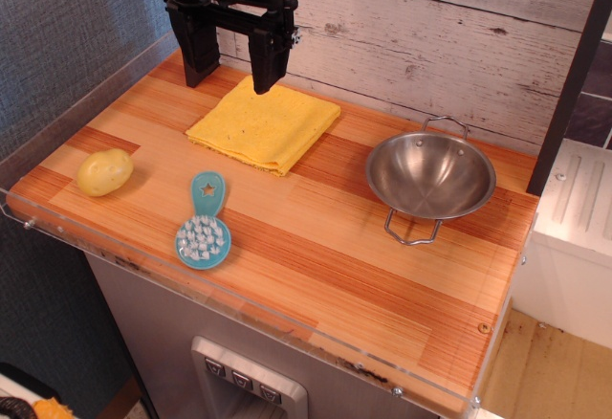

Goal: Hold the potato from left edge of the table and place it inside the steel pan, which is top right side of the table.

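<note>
The pale-yellow potato [104, 171] lies on the wooden table [335, 266] near its left edge. The steel pan [430, 178] with two wire loop handles sits empty at the right back of the table. My black gripper [232, 79] hangs at the back left, above the far edge of the folded yellow cloth. Its two fingers are spread apart with nothing between them. It is well behind and to the right of the potato, and far left of the pan.
A folded yellow cloth [264, 124] lies at the back centre. A teal round scrub brush [203, 232] lies bristles-up to the right of the potato, near the table's front. A clear acrylic rim [239, 309] runs along the table edges. A plank wall stands behind.
</note>
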Robot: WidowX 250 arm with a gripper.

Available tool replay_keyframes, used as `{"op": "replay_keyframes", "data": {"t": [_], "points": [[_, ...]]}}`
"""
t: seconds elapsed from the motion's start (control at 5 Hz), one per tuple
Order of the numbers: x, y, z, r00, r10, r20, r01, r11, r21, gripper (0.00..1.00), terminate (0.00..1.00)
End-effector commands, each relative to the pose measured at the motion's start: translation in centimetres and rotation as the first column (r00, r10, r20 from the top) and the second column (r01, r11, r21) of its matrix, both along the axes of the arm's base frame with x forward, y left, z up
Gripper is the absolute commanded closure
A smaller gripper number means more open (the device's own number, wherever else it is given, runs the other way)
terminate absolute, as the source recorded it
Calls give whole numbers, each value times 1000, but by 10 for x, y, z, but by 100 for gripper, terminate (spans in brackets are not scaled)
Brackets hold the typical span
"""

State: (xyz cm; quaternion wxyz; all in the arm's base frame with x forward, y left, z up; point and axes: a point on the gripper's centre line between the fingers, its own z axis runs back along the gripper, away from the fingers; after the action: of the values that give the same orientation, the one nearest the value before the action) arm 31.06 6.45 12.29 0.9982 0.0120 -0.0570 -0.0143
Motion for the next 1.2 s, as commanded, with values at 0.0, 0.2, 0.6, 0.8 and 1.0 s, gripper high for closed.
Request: {"op": "replay_keyframes", "data": {"t": [0.0, 0.2, 0.6, 0.8, 1.0], "points": [[0, 0, 0, 1000, 0, 0, 0, 1000, 0, 0, 0], [-18, 9, -10, 998, -64, -4, 64, 997, 38, 0, 0], [-74, 87, -31, 975, -221, -24, 223, 970, 100, 0, 0], [-93, 113, -40, 989, -145, -1, 144, 984, 103, 0, 0], [-97, 123, -47, 993, -113, 22, 110, 989, 97, 0, 0]]}}
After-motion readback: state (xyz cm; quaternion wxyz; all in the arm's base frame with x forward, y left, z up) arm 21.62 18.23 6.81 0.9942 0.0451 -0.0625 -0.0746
